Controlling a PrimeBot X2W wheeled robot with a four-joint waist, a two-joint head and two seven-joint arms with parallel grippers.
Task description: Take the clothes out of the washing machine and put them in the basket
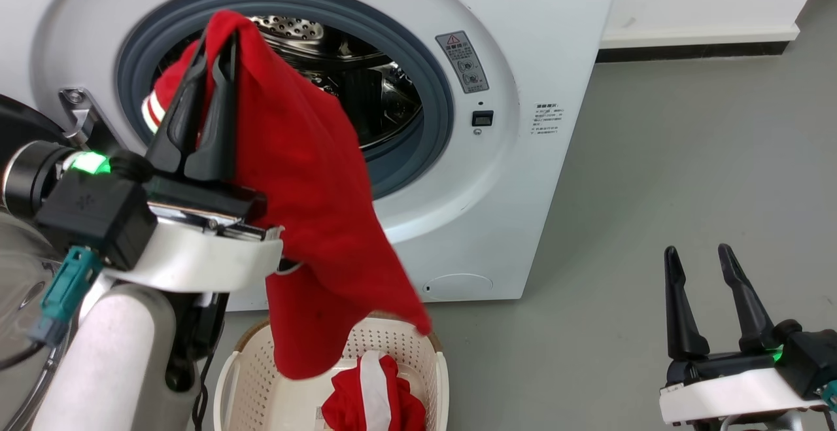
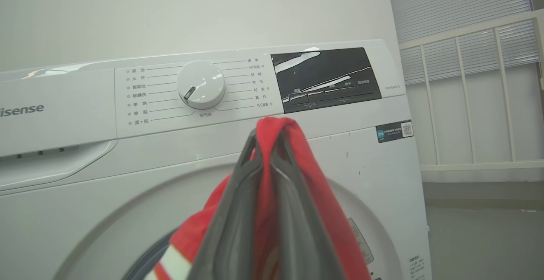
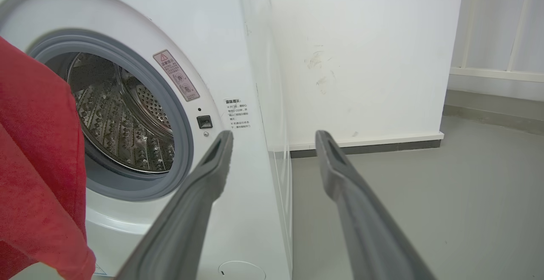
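1. The basket point(image 1: 243, 379) stands nearest on the floor point(image 1: 654, 208), below the porthole, with a crumpled red-and-white bundle point(image 1: 373, 401) lying inside it.
2. At the near right, the right gripper point(image 1: 697, 251) is low with its fingers spread and nothing between them.
3. The left gripper point(image 1: 217, 44) is raised before the porthole, pinched on a red garment point(image 1: 314, 189) whose hem hangs over the basket.
4. Farthest is the washer point(image 1: 523, 58), its steel drum point(image 1: 366, 91) in view.
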